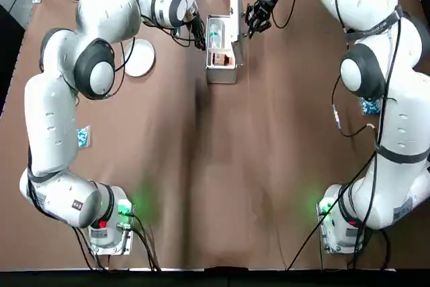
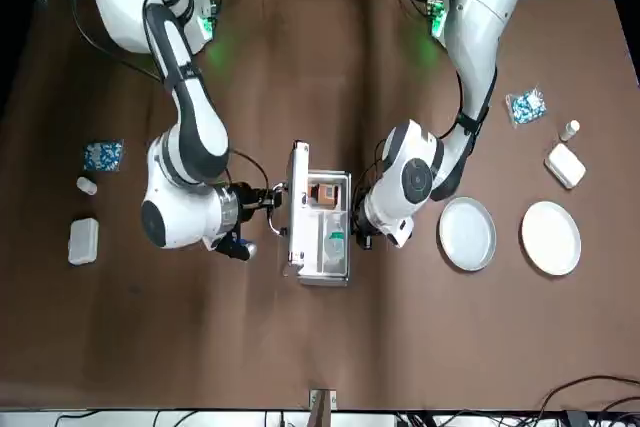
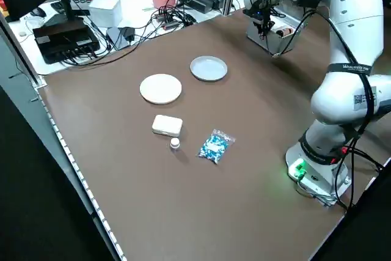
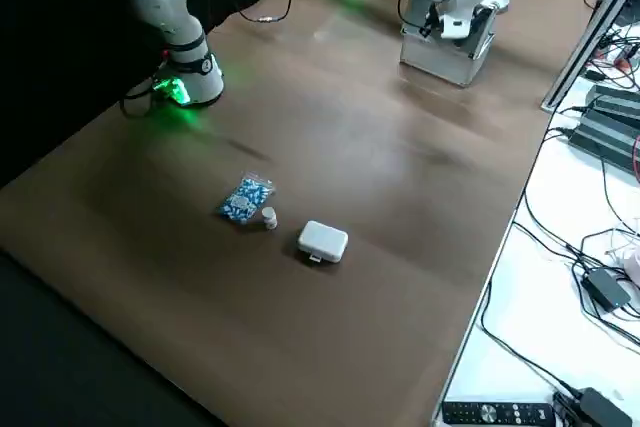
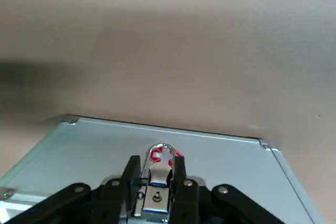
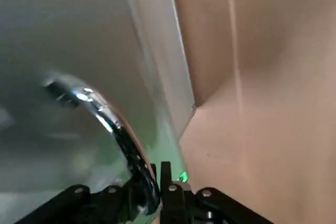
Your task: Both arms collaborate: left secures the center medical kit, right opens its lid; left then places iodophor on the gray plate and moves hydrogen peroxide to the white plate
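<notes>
Right gripper (image 6: 155,182), closed on the lid (image 2: 297,209) handle, holds it upright at 9 o'clock of the medical kit (image 2: 325,222) in the front view; left gripper (image 5: 156,182) apparently clamps the latch, steadying it.

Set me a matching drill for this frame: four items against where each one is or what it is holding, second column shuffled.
Column one:
1. right gripper
2. left gripper
3. iodophor
4. gray plate

Column two:
a. shut on the front latch of the medical kit
b. on the table beside the white plate
c. shut on the handle of the upright lid
d. inside the open medical kit

Pairs: 1-c, 2-a, 3-d, 4-b
</notes>
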Available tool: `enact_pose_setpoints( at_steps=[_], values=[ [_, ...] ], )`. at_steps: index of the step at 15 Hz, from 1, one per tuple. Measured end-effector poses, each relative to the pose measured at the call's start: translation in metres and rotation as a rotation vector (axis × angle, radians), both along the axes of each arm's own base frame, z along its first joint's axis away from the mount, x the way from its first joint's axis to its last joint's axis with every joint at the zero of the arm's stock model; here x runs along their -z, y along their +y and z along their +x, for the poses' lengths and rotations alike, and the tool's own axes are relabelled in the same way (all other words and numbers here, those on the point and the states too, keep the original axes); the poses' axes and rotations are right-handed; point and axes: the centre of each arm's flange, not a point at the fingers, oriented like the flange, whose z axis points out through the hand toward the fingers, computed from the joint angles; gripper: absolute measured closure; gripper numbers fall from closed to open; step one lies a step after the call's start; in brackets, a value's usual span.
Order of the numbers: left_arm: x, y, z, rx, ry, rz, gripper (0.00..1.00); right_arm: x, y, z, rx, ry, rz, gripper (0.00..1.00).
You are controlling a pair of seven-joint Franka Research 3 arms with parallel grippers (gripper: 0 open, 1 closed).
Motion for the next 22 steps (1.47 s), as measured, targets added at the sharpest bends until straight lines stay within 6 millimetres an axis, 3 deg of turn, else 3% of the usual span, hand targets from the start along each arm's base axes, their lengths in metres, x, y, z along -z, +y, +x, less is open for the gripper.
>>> enact_pose_setpoints(
  at_steps=[3, 6, 12, 22],
  values=[
    [0.000, 0.000, 0.000, 0.000, 0.000, 0.000, 0.70, 0.016, -0.003, 0.001, -0.006, 0.009, -0.003, 0.92],
    [0.000, 0.000, 0.000, 0.000, 0.000, 0.000, 0.70, 0.017, -0.005, 0.001, -0.009, 0.016, -0.003, 0.92],
    [0.000, 0.000, 0.000, 0.000, 0.000, 0.000, 0.70, 0.018, -0.031, 0.006, -0.003, 0.069, 0.014, 0.93],
    [0.000, 0.000, 0.000, 0.000, 0.000, 0.000, 0.70, 0.020, -0.032, 0.006, -0.006, 0.071, 0.016, 0.93]
  ],
)
